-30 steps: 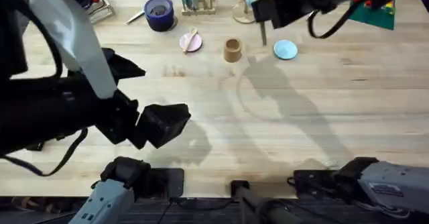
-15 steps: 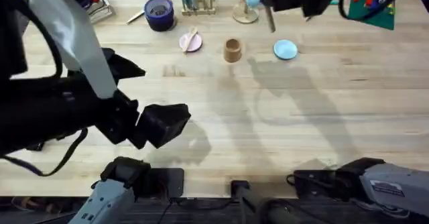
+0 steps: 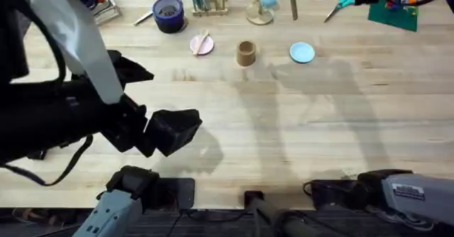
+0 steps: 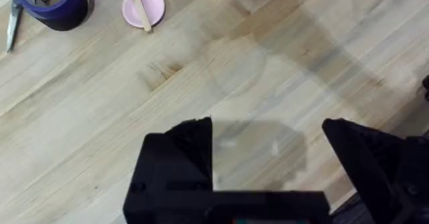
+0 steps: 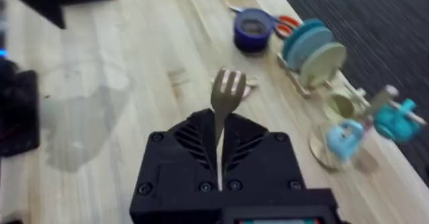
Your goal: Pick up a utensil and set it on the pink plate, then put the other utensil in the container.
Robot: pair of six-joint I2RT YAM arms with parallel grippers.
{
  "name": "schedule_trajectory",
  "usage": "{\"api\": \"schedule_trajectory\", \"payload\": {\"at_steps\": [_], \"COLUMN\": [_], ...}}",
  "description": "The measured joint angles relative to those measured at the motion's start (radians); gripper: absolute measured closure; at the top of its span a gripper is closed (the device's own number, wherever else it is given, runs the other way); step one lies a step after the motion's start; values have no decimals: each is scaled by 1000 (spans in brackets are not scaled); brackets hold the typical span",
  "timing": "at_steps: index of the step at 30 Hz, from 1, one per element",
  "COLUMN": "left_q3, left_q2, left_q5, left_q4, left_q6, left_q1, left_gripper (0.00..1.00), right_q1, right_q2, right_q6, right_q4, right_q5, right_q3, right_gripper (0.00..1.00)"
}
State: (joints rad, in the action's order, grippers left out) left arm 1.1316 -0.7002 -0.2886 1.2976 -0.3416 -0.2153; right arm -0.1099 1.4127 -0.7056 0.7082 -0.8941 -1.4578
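Overhead view: the spoon point(image 3: 201, 40) is seen lying across the pink plate point(image 3: 202, 46), with the brown cup point(image 3: 245, 52) just beside it on the table point(image 3: 284, 138). The fork point(image 5: 225, 100) is held clamped, prongs outward, in the right gripper point(image 5: 220, 150), raised at the table's far edge. The left gripper point(image 4: 268, 157) is held wide apart, gripping nothing, over bare wood.

no legible text, labels (all blurred)
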Motion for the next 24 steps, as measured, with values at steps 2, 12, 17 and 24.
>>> {"api": "schedule_trajectory", "payload": {"at_steps": [2,12,17,24], "left_q3": [0,0,0,0], "left_q2": [0,0,0,0], "left_q5": [0,0,0,0], "left_q4": [0,0,0,0], "left_q6": [0,0,0,0], "left_q1": [0,0,0,0], "left_gripper": [7,7,7,7], "right_q1": [13,28,28,28], "right_q2": [29,202,279,349], "right_q6": [-40,-241,-319,-422], "right_q4": [-1,-9,-32,-33], "right_q5": [-66,-298,-364,-400], "right_q3": [0,0,0,0], "right_gripper": [971,970,970,970]}}
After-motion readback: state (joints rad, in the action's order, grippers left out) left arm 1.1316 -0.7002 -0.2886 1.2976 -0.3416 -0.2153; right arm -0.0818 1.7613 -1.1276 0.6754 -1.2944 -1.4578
